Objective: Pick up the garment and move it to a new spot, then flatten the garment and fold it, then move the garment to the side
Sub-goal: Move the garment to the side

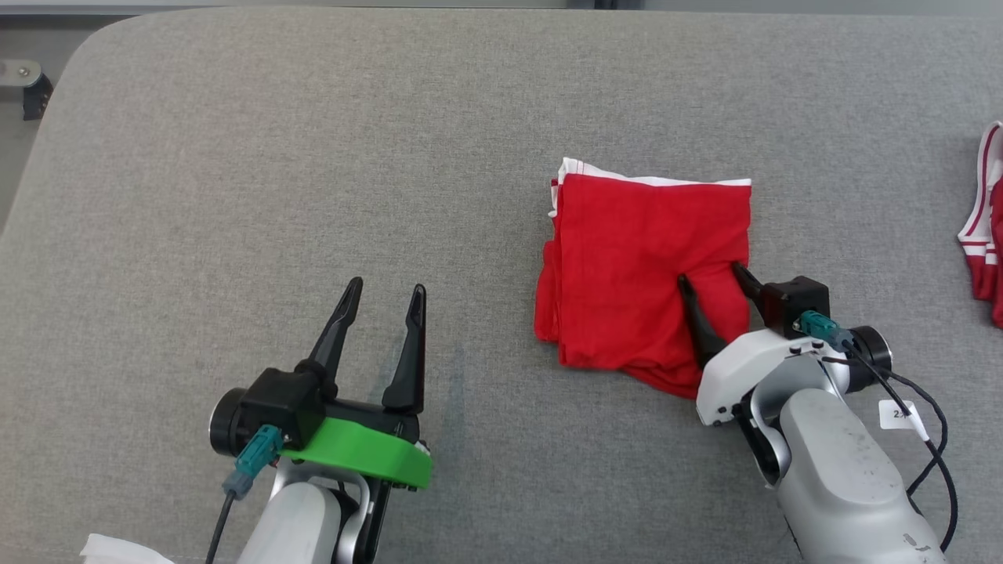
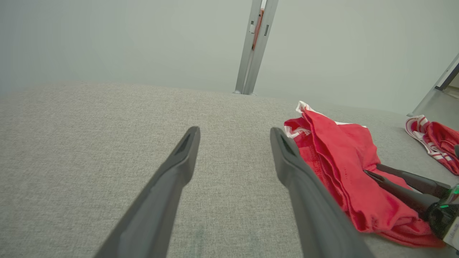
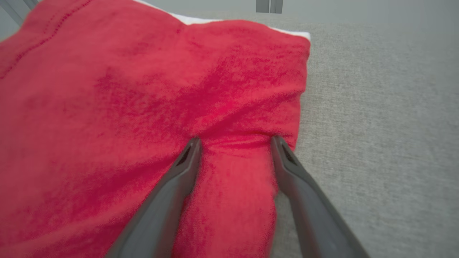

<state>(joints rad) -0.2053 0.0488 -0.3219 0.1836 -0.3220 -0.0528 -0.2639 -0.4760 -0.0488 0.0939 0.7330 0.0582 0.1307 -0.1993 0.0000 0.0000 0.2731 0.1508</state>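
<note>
Jaws apart on both arms; right jaws straddle a bunched ridge at near-right corner of folded white-trimmed red fabric garment (image 1: 642, 258), right of centre on grey fabric counter (image 1: 313, 157). Likely move-aside step; next needs clamping all layers.

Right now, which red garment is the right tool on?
The folded red garment in the middle: the right tool straddles a ridge of it, jaws open. The striped-trim garment lies apart at the right edge.

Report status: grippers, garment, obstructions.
Left gripper open over grey surface. Right gripper open, astride a bunched ridge of folded red garment. Second red garment far right, apart.
</note>
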